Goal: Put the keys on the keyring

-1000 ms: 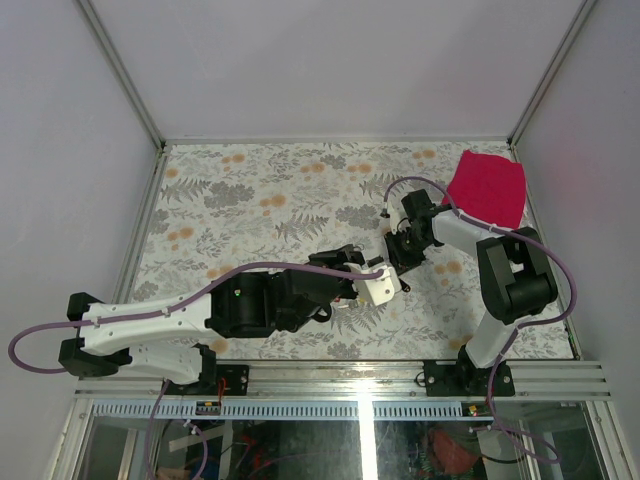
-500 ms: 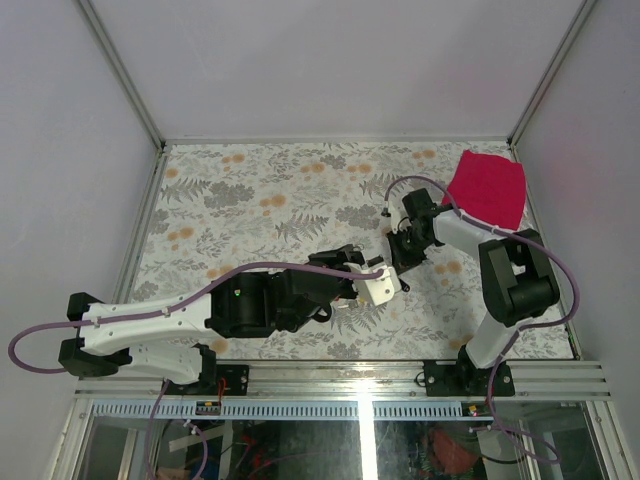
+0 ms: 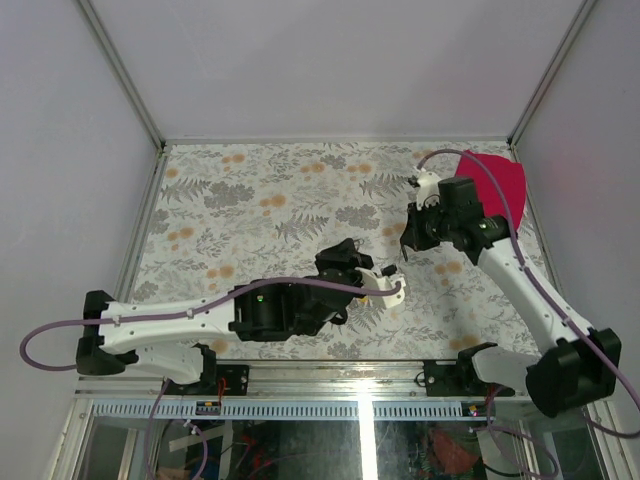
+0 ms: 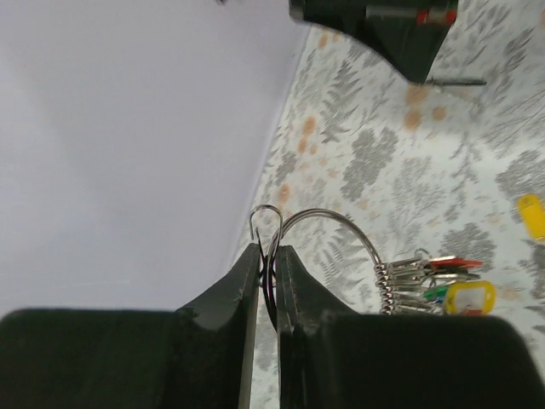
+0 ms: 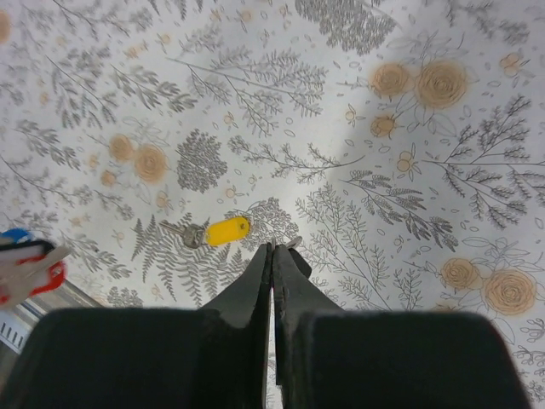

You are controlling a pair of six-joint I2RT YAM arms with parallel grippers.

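Pinching the keyring [image 4: 332, 223] in left hand [image 4: 266, 256], right hand [image 5: 272, 249] closed beside loose yellow key [image 5: 228, 230], open cloth [image 5: 409, 281] around

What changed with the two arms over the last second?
The right arm stretched out, elbow swinging to the near right; the right gripper rose and shut empty. The left gripper barely shifted, still clamped on the keyring. The red cloth stayed put.

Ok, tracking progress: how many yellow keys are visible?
2: one yellow key on the keyring; one loose yellow key on the table by the right gripper. Others may be hidden.
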